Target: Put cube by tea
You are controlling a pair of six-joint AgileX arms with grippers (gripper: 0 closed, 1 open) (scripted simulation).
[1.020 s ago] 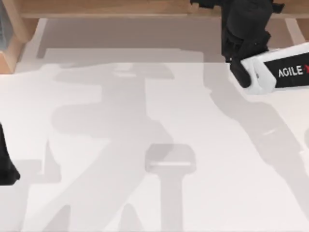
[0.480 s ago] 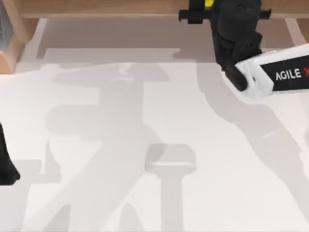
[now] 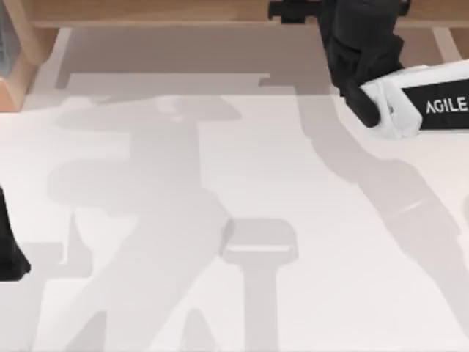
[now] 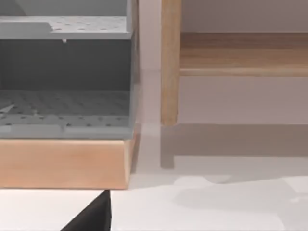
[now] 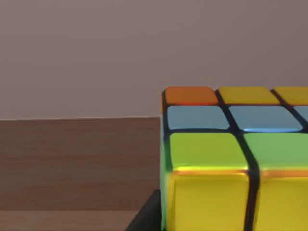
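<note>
Your right arm is reaching over the far edge of the bench, up by the wooden shelf at the top right of the overhead view. The cube sits right against that arm's wrist camera, with orange and yellow tiles in its far row, then blue, then green, and yellow on the face below. It looks carried in the right gripper, though you cannot tell from these views whether that gripper is pinched on it or spread.

No tea is visible from here, so find it on or near the shelf before you commit to a spot. Travel slowly and keep the cube level so that it doesn't twist in the grip. Aim for a free patch just beside the tea, close but not touching, since a nudge could tip or shove it. Lower until the bottom face rests flat on the surface, and only then let go. Back straight out afterwards, so the gripper doesn't drag the cube along.

Your left arm is parked at the bench's left edge. Its wrist camera faces a grey rack with a wooden base, and you cannot tell its gripper's state either.
</note>
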